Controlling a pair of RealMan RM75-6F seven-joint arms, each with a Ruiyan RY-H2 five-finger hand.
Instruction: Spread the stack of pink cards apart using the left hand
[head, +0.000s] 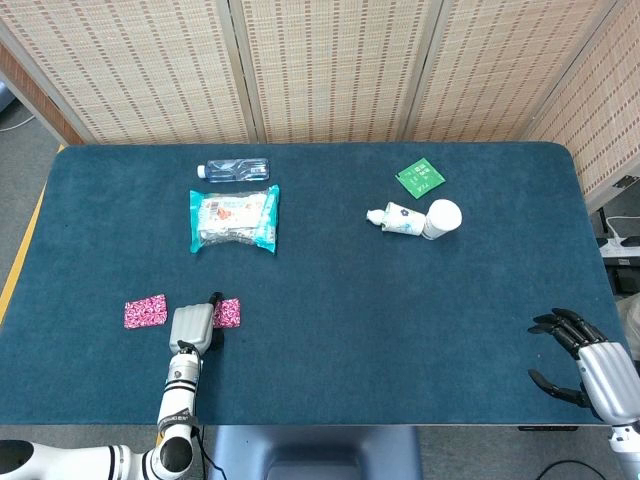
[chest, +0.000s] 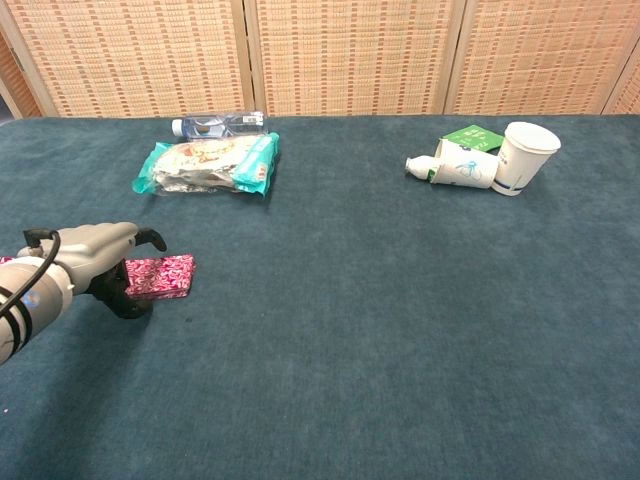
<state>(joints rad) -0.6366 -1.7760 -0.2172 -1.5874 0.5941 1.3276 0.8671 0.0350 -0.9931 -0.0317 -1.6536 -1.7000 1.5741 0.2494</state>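
Bare table (head: 400, 330) between both hands.

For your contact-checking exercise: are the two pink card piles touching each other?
Apart. The head view shows my left hand between the left pink pile and the right pink pile.

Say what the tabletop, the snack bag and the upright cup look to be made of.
Tabletop: dark teal felt or short carpet, matte, fuzzy texture.
Snack bag: glossy plastic film; it shines and wrinkles.
Upright cup: probably paper, matte white with a rolled rim.
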